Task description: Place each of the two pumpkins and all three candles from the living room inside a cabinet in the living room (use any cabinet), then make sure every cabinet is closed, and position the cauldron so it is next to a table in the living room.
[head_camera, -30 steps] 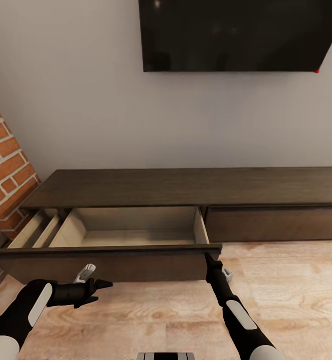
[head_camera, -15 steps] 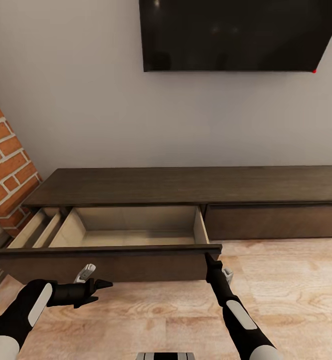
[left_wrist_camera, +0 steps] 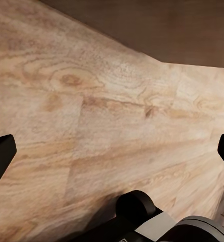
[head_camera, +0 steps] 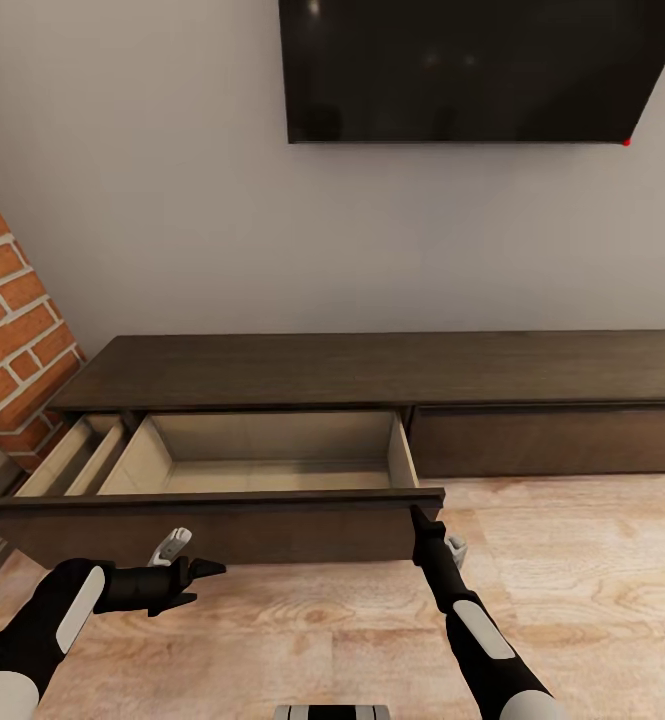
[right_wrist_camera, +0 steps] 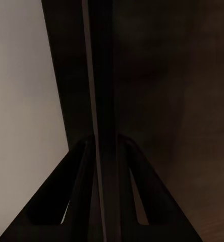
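A pale grey wall is seen ahead, with a dark television screen (head_camera: 472, 70) mounted high on it and a red brick column (head_camera: 12, 320) at the left edge. Against the wall, a long, low dark-brown cabinet (head_camera: 392, 370) is set on a light wood floor (head_camera: 592, 580). Its left drawer (head_camera: 262, 465) is pulled well out, and the pale beige inside is shown bare. The right drawer front (head_camera: 552, 445) is flush and closed.

The right gripper (head_camera: 415, 512) is pressed at the right end of the open drawer's front edge; in the right wrist view its fingers (right_wrist_camera: 71, 191) are clamped on either side of that thin dark edge. The left gripper (head_camera: 210, 572) is held low in front of the drawer front, apart from it, its fingers (left_wrist_camera: 1, 151) spread wide over bare floor. Open floor is left to the right of the drawer.
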Controlling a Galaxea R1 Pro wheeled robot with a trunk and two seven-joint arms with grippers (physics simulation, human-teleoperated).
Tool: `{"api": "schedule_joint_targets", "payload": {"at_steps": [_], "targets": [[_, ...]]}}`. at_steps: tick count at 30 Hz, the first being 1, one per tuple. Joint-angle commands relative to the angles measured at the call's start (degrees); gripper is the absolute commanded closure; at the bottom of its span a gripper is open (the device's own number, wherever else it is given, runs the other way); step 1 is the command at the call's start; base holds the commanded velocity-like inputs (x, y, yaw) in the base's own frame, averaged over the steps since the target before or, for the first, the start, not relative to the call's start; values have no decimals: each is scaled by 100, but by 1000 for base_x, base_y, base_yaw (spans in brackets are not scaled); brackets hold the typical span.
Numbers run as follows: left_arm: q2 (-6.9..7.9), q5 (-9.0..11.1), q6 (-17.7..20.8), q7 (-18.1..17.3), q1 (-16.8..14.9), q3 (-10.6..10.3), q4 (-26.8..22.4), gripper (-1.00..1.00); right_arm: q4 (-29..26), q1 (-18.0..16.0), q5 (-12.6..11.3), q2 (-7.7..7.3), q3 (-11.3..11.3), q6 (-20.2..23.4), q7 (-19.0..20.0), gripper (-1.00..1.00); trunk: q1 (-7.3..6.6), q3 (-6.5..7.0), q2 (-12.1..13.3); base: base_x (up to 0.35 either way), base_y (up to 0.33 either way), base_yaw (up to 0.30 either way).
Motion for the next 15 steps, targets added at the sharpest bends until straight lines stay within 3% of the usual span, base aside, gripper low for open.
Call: {"api": "schedule_joint_targets", "payload": {"at_steps": [1, 12, 13, 15], "targets": [[-1, -1, 0, 0, -1, -1, 2, -100, 1, 0, 25, 3, 37, 14, 47, 100, 0, 0, 0, 0, 0, 0], [-1, -1, -2, 0, -1, -1, 2, -100, 1, 0, 22, 3, 37, 14, 47, 100, 0, 0, 0, -36, 0, 0], [-1, -1, -2, 0, -1, -1, 2, -100, 1, 0, 22, 3, 37, 14, 47, -100, 0, 0, 0, -4, 0, 0], [-1, -1, -2, 0, -1, -1, 2, -100, 1, 0, 24, 3, 37, 14, 47, -100, 0, 0, 0, -1, 0, 0]]}}
